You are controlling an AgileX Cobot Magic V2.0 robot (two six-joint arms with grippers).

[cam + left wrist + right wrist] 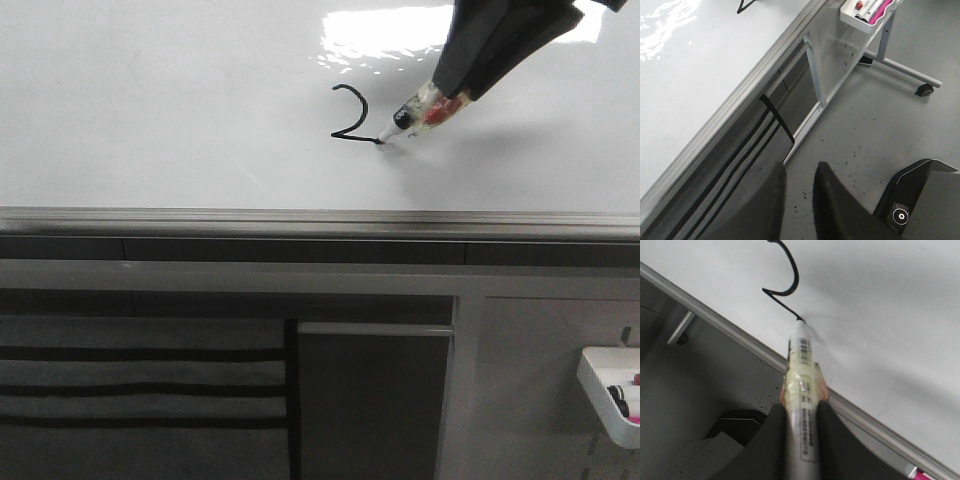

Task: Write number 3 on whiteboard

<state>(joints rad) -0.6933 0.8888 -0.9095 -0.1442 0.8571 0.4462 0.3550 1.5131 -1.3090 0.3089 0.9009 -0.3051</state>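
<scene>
Front view has my right gripper (455, 95) coming in from the upper right of the frame, fingers pinched tight on the marker (420, 113). Its long axis slants down-left, and the tip touches the whiteboard (150, 120) right at the end of the stroke. The number 2 (352, 115) sits upper centre, just left of the tip; it has a top curve, a diagonal and a flat base, so I reckon it is complete. My left gripper (797, 200) is nowhere near, fingers slightly apart, holding nothing, off the board's rail.

Marker (412, 118) tip on whiteboard (160, 110)
</scene>
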